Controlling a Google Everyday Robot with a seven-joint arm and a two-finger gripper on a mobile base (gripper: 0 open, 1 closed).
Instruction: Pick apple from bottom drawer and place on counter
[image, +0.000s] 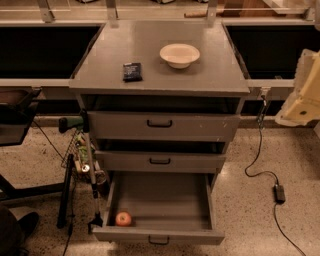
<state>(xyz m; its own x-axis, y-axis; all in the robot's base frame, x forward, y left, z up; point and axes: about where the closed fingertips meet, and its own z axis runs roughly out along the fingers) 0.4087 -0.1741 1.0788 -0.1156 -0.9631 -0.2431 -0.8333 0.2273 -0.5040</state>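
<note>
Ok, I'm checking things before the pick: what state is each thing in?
bottom drawer: pulled open
apple: lying in its front left corner
top drawer: pushed in
middle drawer: pushed in
bowl: upright on the counter
gripper: at the right edge, beside the counter, away from the apple

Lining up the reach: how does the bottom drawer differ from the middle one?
The bottom drawer is pulled far out, the middle drawer barely. The bottom drawer shows the apple; the middle drawer's inside is hidden. Both grey, black handles. The gripper sits right of the counter.
</note>
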